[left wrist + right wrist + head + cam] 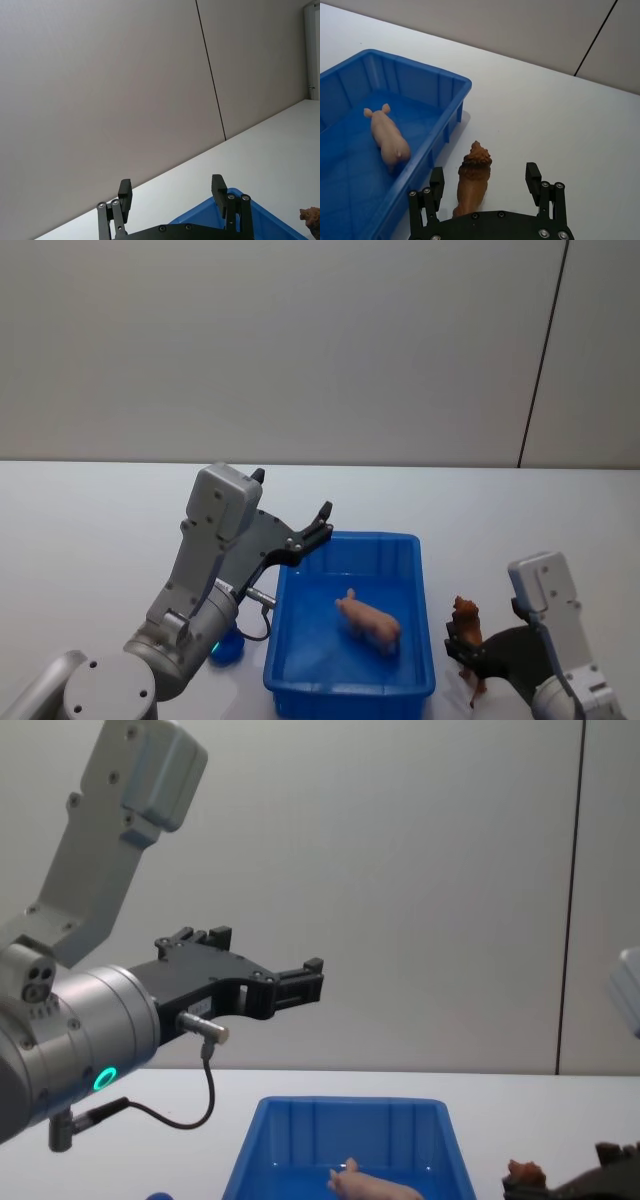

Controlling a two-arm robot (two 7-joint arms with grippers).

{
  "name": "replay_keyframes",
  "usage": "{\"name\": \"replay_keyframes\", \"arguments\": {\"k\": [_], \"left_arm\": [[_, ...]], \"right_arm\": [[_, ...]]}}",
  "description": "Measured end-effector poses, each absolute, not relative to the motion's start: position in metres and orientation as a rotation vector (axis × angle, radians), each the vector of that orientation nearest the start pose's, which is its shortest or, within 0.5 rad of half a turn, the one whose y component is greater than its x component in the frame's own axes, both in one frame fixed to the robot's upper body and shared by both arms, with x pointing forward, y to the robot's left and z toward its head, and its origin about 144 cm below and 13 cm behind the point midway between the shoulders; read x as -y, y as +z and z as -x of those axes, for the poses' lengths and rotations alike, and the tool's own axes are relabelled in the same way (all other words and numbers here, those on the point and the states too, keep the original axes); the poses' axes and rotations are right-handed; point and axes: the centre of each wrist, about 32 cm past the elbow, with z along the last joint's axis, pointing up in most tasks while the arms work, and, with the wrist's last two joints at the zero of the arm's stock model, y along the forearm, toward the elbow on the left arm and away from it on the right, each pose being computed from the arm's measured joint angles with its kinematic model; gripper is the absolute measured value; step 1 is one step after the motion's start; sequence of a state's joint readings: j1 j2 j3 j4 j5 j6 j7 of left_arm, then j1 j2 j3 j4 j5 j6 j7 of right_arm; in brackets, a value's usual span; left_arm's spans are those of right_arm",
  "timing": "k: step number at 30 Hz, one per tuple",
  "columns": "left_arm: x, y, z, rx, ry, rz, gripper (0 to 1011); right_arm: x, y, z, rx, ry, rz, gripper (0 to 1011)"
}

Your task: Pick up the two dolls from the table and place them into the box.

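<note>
The pale pink doll (368, 622) stands inside the blue box (300, 580), also seen in the right wrist view as the pink doll (387, 137) within the box (420, 70). The reddish-brown doll (466, 623) stands on the white table (90, 530) just right of the box. My right gripper (466, 652) is open and low around the brown doll (474, 180), a finger (436, 181) on each side with gaps. My left gripper (292, 495) hangs open and empty, raised above the box's far-left corner; its fingers (218, 185) hold nothing.
A small blue round object (228, 646) lies on the table left of the box, under my left arm. A grey wall rises behind the table's far edge. Bare tabletop spreads beyond and to the right of the box.
</note>
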State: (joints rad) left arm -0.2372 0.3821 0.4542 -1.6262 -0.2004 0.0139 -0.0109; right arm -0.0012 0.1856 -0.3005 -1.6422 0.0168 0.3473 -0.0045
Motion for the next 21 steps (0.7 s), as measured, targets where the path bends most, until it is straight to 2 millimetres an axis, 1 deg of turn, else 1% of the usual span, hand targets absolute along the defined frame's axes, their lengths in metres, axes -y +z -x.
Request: {"name": "replay_keyframes", "arguments": {"k": [7, 15, 19, 21], "left_arm": [[-0.198, 1.204, -0.492, 0.268, 1.124, -0.061, 1001], [-0.198, 1.204, -0.492, 0.268, 1.124, -0.061, 1001], [-0.198, 1.204, -0.492, 0.268, 1.124, -0.061, 1001], [-0.198, 1.204, -0.492, 0.268, 1.124, -0.061, 1001]], "right_arm": [[0.185, 1.139, -0.442, -0.132, -1.292, 0.383, 1001], [0.182, 1.128, -0.442, -0.205, -1.29, 0.365, 1001], [0.18, 1.124, -0.443, -0.239, -1.289, 0.359, 941], [0.179, 1.122, -0.444, -0.256, -1.287, 0.358, 881]]}}
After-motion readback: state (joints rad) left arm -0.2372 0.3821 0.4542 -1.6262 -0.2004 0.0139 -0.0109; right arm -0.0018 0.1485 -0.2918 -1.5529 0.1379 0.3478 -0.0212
